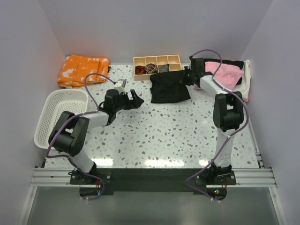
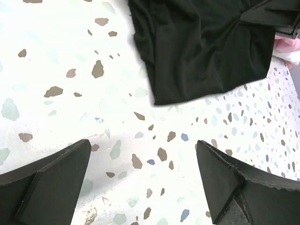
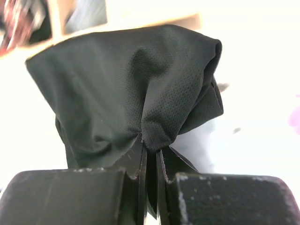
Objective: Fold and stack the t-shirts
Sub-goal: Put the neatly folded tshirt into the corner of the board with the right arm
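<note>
Black t-shirt (image 1: 168, 88): it is being lifted across the speckled table (image 1: 154, 136) at the far middle by the right gripper, bunched into a rough, uneven rectangle with one edge lifted. It is not lying flat.

Right gripper (image 3: 151, 154): the fingers are closed tight on a fold of the black t-shirt at its right-hand edge, and the cloth is seen puckered where it is pinched and hanging over the jaws.

Left gripper (image 2: 143, 161): the fingers are spread wide and nothing is held. It is poised over bare table just left of the black t-shirt, clear of the hem.

Pile at far right: a pink t-shirt (image 1: 226, 72) is seen on top of black and white cloth in the far right corner, just beside the right gripper. How neatly these are folded cannot be told from here.

Done so far: the black t-shirt appears gathered into a compact bundle – judged a finished fold, now being carried to the pile.

Left to do: by that judgement, the folded shirt is to be set down on the pile; whether other shirts need folding cannot be told.

Other things: an orange cloth (image 1: 79, 70) lies at the far left, a white basket (image 1: 44, 117) stands at the left edge, and a wooden compartment tray (image 1: 157, 58) sits just behind the black t-shirt – none is touched by either gripper.
</note>
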Robot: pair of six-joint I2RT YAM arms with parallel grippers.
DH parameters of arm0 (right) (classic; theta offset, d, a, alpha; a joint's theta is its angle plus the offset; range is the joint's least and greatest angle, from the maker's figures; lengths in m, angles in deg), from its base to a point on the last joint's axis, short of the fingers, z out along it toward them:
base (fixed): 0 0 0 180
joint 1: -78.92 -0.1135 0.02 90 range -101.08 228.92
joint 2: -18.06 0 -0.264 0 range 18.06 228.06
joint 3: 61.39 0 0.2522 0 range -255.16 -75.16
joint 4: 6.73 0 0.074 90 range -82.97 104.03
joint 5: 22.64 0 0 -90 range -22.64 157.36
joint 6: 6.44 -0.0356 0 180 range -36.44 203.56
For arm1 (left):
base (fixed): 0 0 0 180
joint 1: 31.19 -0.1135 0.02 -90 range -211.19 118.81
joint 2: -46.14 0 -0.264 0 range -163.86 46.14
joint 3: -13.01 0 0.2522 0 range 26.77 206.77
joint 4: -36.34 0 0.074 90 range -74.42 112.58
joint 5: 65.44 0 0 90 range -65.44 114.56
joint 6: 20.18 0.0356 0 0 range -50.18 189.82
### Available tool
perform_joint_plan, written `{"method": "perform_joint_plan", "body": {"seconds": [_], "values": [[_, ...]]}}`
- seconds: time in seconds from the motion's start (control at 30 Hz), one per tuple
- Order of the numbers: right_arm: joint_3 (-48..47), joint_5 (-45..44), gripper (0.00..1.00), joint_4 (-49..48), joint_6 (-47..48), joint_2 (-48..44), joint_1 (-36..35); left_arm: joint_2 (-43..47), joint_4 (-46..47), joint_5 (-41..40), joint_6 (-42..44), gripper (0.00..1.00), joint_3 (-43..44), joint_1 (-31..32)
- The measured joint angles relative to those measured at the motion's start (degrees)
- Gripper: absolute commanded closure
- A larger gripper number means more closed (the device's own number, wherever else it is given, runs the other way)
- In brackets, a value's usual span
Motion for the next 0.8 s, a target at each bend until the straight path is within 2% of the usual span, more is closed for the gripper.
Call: {"method": "perform_joint_plan", "body": {"seconds": [0.27,0.8], "values": [[3.4,-16.1,1.0,-12.1,2.4,0.1,3.2,0.2,-0.1,1.4,0.1,0.0,0.3,0.0],[9.9,-50.4,1.0,-34.0,18.0,-1.8,2.6,-4.7,0.2,4.5,-1.1,0.0,5.5,0.0]]}}
